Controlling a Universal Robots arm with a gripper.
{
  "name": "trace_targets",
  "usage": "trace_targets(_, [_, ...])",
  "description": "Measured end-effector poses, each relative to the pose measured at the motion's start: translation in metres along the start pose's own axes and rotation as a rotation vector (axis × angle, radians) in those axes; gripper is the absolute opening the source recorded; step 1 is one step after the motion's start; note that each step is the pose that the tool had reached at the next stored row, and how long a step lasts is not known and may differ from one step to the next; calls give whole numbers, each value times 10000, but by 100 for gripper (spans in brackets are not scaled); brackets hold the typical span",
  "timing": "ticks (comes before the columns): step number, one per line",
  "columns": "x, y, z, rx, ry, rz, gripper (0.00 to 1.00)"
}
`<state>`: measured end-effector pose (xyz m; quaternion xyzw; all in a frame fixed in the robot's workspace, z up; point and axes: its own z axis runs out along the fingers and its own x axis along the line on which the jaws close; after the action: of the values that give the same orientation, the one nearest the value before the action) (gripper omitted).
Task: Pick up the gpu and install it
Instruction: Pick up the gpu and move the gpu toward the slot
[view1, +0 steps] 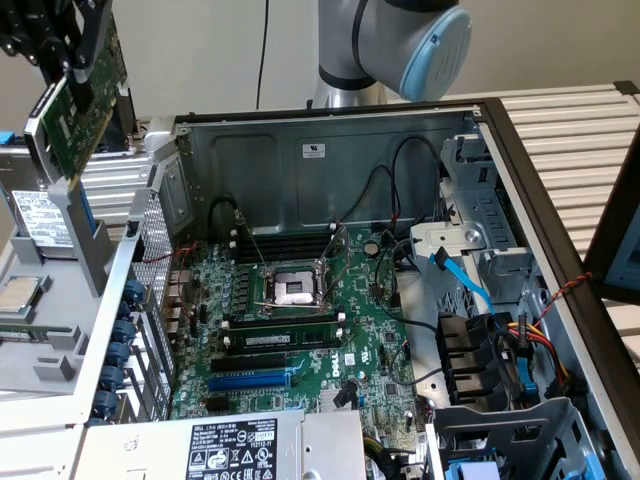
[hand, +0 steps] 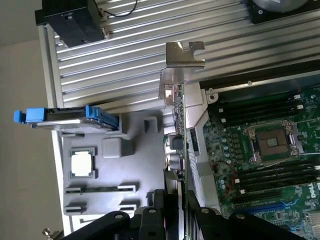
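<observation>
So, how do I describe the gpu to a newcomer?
Find the open computer case, then look past its wall on the exterior view's left, above the grey tray. The gripper holds the gpu there: a small green card with a silver bracket, unlike the big motherboard inside the case.

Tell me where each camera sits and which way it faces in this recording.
Exterior view: off the arm, above the open case, looking down at the motherboard; the arm is at the top, and the hand grips the gpu at the exterior view's upper left.
Wrist view: on the wrist, looking along the hand past the edge-on gpu to the tray and motherboard.
Shared: hand, gpu, tray, motherboard and its socket.
</observation>
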<state>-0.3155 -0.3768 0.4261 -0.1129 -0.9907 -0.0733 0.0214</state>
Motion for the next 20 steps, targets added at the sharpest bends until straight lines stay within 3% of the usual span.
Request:
trace_targets(12, [-521,120,-82,117,-3,6,28])
trace_targets(20, [-860,196,-109,326,16,22,28])
